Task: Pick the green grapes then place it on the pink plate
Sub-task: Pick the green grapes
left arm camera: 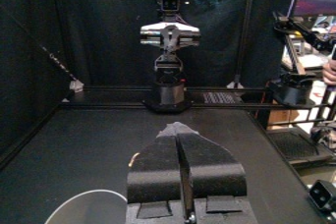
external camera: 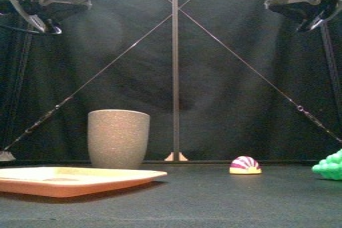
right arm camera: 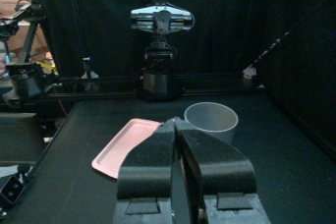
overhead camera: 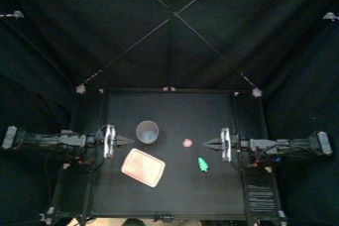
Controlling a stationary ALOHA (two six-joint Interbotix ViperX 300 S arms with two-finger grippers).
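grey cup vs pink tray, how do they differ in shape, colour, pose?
Shape: the grey cup is tall and round; the pink tray is flat and rectangular.
Colour: the cup is speckled grey, the tray plain pink.
Pose: the cup stands upright further back; the tray lies flat in front of it, at a slant in the top view.
Shared: both sit left of the green grapes.

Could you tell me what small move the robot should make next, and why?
Probably swing the right gripper, its jaws shut, toward the green grapes, opening on the way: they lie nearest that arm, untouched, off the pink tray.
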